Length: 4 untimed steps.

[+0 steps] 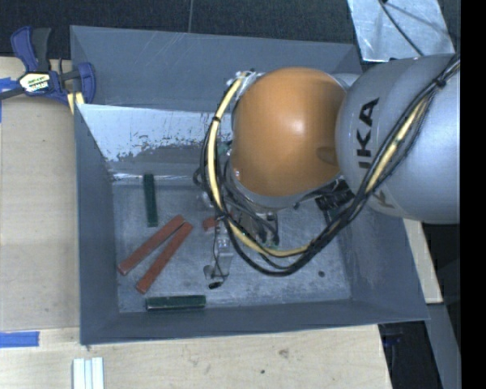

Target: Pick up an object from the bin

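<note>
My gripper (217,271) reaches down from under the arm's wrist to the bin floor, near the middle of the front half. Just left of it lie two red-brown sticks (158,250) side by side, slanting from lower left to upper right. A small red-brown piece (208,224) shows beside the gripper's upper part, mostly hidden by the wrist. A dark green stick (175,302) lies flat along the front wall, a little below and left of the gripper. Nothing is visibly held.
Another dark green stick (150,200) lies lengthwise near the back left of the floor. The arm with its orange cover and cables hides the bin's middle and right side. Sloped walls close in the floor on all sides.
</note>
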Tool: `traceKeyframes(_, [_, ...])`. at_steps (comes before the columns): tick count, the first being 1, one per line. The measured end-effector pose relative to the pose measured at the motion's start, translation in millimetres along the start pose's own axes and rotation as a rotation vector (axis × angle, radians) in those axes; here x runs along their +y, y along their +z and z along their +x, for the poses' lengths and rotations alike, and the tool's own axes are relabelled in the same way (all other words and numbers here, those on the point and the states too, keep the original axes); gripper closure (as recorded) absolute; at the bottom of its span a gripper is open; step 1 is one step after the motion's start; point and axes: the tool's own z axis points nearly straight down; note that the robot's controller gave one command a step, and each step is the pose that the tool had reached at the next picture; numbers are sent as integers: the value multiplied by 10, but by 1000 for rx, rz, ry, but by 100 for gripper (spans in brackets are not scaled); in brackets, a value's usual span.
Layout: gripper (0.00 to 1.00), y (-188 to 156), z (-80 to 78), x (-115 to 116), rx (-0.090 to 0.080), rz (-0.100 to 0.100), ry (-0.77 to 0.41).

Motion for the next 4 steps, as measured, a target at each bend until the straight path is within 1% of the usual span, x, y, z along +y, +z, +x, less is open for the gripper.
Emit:
traceKeyframes(1, [0, 1117, -399, -148, -1, 1, 12])
traceKeyframes(2, [0, 1757, -570, 290, -6, -1, -103])
traceKeyframes(3, [100, 1733, -575, 272, -7, -1, -98])
traceKeyframes(4, [100, 193, -682, 174, -10, -2, -31])
